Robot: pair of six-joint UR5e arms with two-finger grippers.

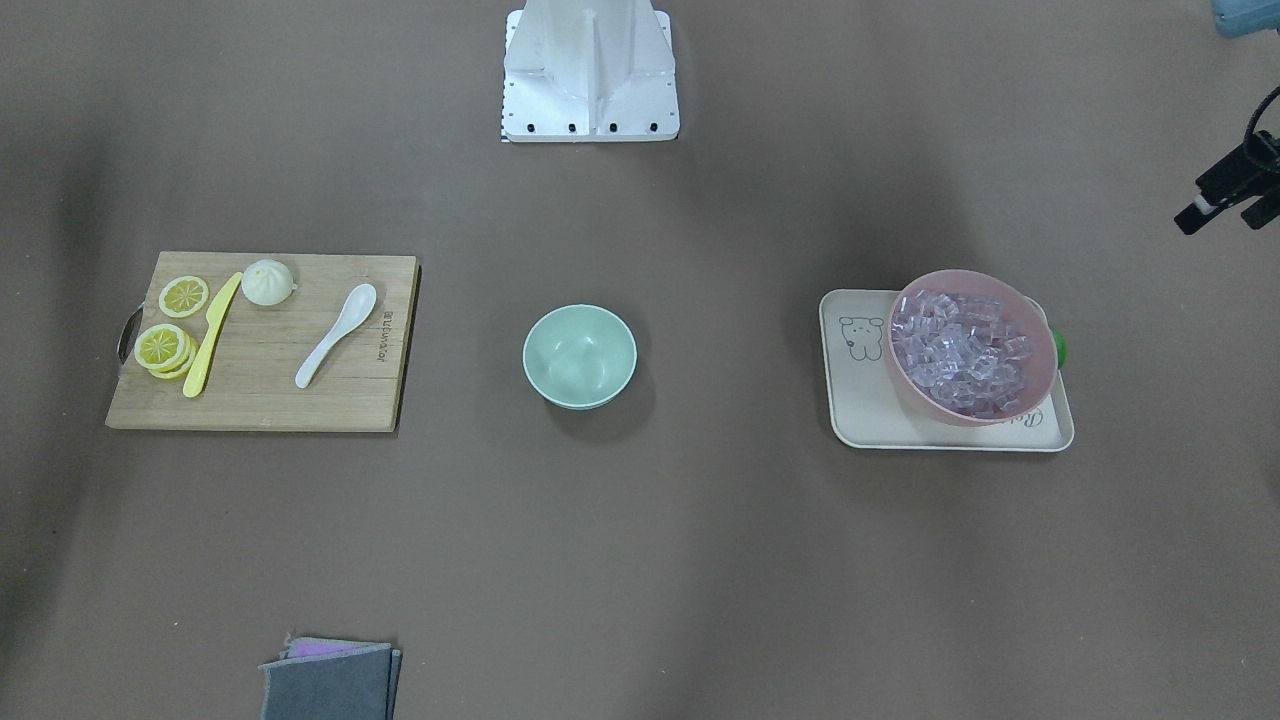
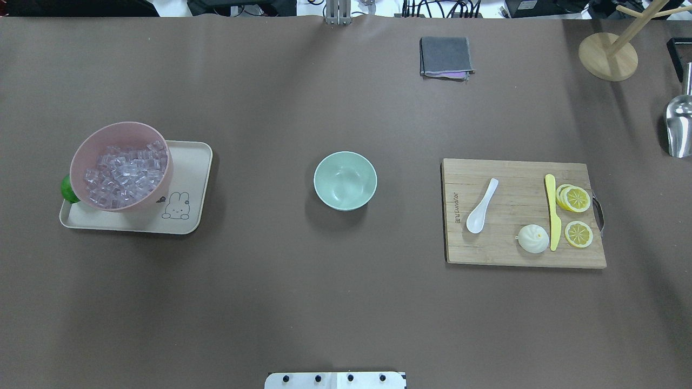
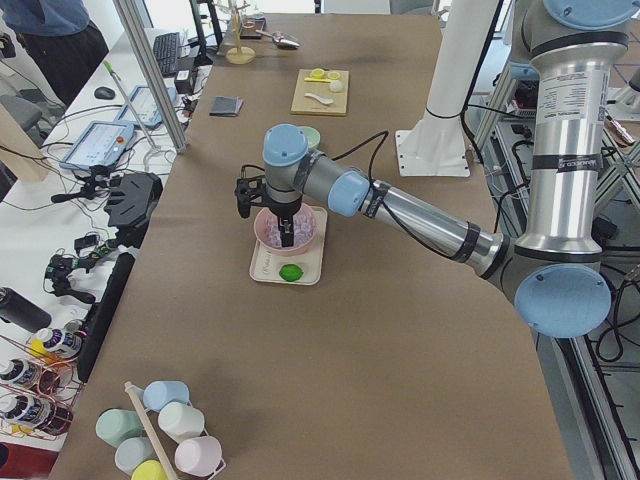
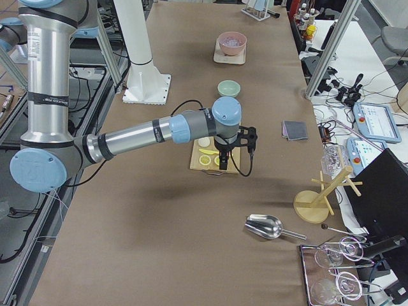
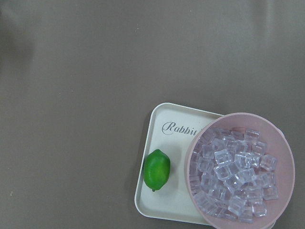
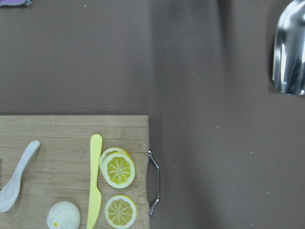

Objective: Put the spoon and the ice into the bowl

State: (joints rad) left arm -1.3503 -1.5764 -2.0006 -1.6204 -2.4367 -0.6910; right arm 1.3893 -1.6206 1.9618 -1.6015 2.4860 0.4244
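Hanging near the ice (image 1: 960, 350) is the left gripper (image 3: 286, 233), near the spoon (image 2: 482, 206) the right gripper (image 4: 223, 157); the left one is wide open, whether the right one is apart or together cannot be told.

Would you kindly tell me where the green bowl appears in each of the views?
Front-facing: green bowl at the centre.
Overhead: green bowl at the centre.
Left: green bowl upper middle, partly hidden.
Right: green bowl upper middle.
Left wrist: not in it.
Right wrist: not in it.
Landmark: the cutting board, on the table to the robot's right of it.
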